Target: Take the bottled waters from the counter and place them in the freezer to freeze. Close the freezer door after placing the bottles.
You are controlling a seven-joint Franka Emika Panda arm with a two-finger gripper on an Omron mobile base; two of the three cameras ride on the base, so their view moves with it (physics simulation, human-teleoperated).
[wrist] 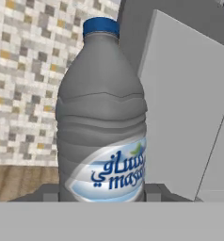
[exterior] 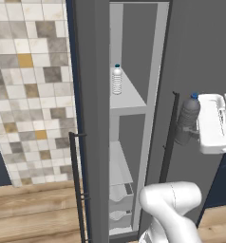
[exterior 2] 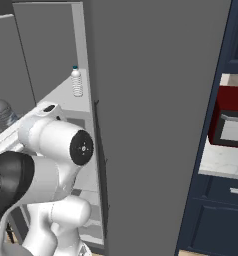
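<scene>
Up close, the claw (wrist: 100,197) clamps the grey bottle (wrist: 102,122); base views add the ribbed bottle (exterior: 117,79) shelved.

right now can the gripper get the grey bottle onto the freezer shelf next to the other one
Probably yes. The freezer door stands open, and the shelf has bare space beside the ribbed bottle. The gripper holds the grey bottle just outside, level with that shelf.

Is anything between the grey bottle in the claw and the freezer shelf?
Nothing visible: the freezer door stands open, the grey bottle is held beside its handle, and the shelf carries just the clear bottle.
</scene>
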